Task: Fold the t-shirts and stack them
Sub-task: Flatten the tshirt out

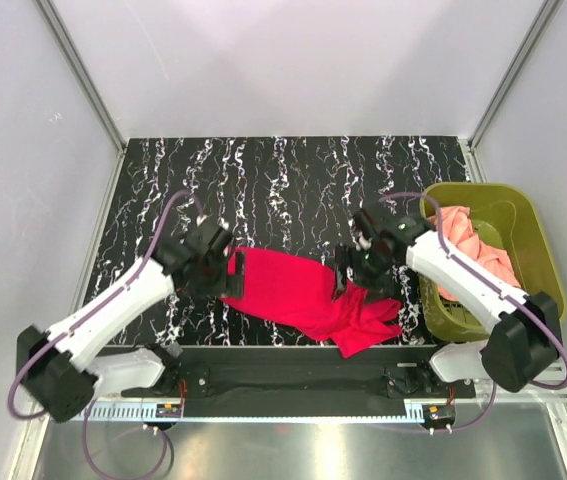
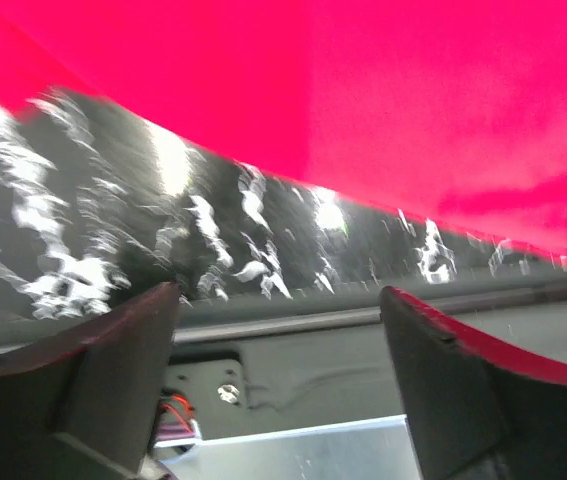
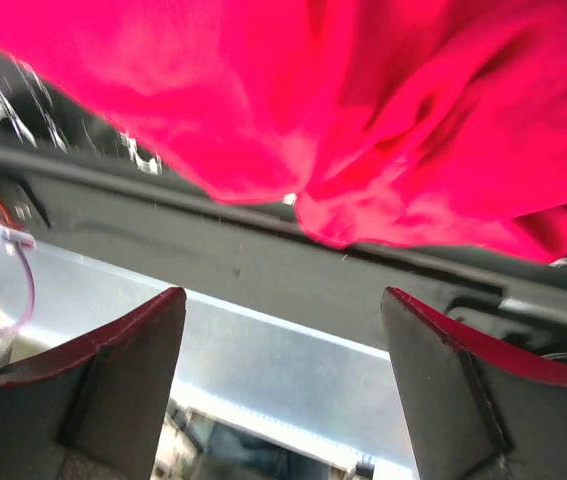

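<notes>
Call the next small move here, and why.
Probably bring the right gripper down on the bunched near-right end of the red shirt and pull it flat. Both it and the left gripper stand open and empty; the shirt's left part lies flatter.

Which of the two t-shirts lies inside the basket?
The salmon-pink t-shirt, bunched in the olive-green basket; the red t-shirt lies on the table.

red t-shirt (image 1: 308, 295): you are seeing plain bright crimson
pink t-shirt (image 1: 473, 245): you are seeing pale salmon
basket (image 1: 519, 215): showing olive-green
table (image 1: 263, 180): showing black, white-marbled
</notes>
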Controlling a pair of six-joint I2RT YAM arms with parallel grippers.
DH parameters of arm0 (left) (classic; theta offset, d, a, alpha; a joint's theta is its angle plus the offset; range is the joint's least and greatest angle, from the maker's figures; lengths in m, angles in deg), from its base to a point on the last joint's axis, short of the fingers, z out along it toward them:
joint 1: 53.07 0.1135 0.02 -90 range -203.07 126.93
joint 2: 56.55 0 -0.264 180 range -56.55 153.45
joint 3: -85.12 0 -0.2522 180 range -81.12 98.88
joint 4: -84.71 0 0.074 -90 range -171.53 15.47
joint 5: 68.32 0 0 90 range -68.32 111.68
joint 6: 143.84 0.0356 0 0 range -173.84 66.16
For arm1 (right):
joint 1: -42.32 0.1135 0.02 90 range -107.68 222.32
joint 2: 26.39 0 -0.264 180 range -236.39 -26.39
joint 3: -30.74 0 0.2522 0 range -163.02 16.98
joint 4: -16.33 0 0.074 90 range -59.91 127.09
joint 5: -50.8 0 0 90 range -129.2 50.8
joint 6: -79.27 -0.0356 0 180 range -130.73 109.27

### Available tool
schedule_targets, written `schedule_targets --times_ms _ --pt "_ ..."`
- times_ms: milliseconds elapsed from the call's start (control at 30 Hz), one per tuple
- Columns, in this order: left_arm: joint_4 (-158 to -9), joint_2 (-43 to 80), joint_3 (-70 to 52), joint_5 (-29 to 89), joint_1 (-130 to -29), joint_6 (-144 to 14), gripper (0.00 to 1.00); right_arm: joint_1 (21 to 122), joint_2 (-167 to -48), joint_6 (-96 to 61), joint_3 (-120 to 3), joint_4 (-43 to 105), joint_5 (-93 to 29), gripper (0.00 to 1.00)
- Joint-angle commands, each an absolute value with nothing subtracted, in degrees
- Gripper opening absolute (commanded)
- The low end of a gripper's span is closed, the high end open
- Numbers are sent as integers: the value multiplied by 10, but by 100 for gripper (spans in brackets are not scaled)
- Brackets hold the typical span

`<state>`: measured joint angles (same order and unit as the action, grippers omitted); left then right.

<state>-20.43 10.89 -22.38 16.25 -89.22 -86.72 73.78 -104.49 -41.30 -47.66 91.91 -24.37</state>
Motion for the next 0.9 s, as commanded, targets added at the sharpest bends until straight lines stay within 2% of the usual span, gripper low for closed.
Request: schedule_targets --times_ms 0,100,300,400,567,633,700,733,767,800,867 --pt "-278 57 -288 243 -903 -921 99 773 -1037 -442 -432 851 -166 87" --pt "-311 78 -321 255 -903 -930 99 818 -1053 -455 -420 822 -180 87" --pt "-417 153 -351 264 -903 -962 99 839 -1106 -487 -388 747 -228 74" --pt "-450 187 -360 278 -903 -986 98 853 -1126 -498 -377 723 -241 72" --pt "-459 233 -382 263 -903 -1010 93 882 -1158 -506 -371 702 -287 70" --pt "-447 247 -381 226 -903 -1019 90 887 -1170 -507 -370 697 -302 63" --pt "-447 258 -379 193 -903 -1017 85 889 -1172 -508 -370 697 -324 52" --pt "-446 265 -376 181 -903 -1015 78 891 -1167 -510 -366 697 -332 48" --pt "-445 279 -367 167 -903 -1011 72 892 -1162 -512 -364 696 -339 40" --pt "-447 284 -364 142 -903 -1005 57 892 -1152 -511 -355 695 -346 35" --pt "-441 289 -356 119 -903 -1005 43 893 -1136 -512 -345 686 -351 24"
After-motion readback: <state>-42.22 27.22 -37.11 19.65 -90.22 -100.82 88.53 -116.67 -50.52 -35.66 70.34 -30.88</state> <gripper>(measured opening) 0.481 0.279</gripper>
